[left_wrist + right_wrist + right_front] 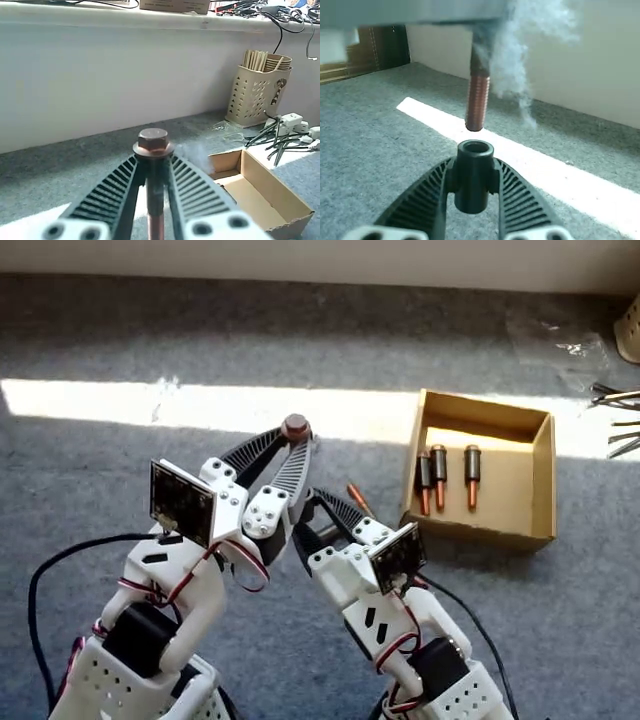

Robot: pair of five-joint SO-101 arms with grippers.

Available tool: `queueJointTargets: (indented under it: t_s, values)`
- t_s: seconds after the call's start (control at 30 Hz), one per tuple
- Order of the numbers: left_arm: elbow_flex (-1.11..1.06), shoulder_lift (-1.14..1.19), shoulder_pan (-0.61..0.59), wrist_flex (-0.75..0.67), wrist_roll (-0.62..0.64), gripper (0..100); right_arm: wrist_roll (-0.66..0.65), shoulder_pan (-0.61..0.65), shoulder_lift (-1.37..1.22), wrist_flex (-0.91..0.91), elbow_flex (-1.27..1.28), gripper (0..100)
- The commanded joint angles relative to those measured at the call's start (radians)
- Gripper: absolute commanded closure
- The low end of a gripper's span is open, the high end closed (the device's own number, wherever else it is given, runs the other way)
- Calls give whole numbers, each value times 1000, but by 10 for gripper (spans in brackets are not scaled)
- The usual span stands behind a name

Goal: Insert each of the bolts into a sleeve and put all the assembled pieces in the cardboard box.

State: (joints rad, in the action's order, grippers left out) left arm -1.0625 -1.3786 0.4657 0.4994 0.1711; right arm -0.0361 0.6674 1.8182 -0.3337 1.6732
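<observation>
Now, above the grey carpeted worktop (100, 340), the left arm's jaws are clamped on a copper-coloured hex bolt (153, 141) just under its flanged head, with the threaded tip hanging down. Directly below, just clear of that tip, the right arm's jaws are clamped round the middle of a dark sleeve (474, 187), held upright with its bore open to the bolt. We judge both parts to be stiff, small and dense. Their smooth sides look apt to slip or swivel in ribbed jaws. The hold near the head leaves the thread free, and the mid-body hold keeps the sleeve's mouth clear. To the right stands the cardboard box (545, 480), with three assembled pieces (439, 475) lying side by side inside. What looks like another bolt (358, 497) lies on the worktop near the box's left wall.
</observation>
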Motion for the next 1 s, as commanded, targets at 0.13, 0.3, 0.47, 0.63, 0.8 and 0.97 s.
queueJointTargets:
  t_s: [0.13,0.3,0.47,0.63,0.8,0.97]
  values:
    - [2,-16,51,-31,0,995,2,-10,21,-1,96,995]
    - [1,-16,56,-29,0,995,2,-10,21,-1,96,995]
    - [1,-16,56,-26,0,995,2,-10,21,1,96,995]
    - [1,-16,56,-26,0,995,2,-10,21,2,94,995]
    - [1,-16,53,-25,0,995,2,-12,21,2,87,995]
    - [1,-16,50,-25,0,995,2,-12,21,2,87,995]
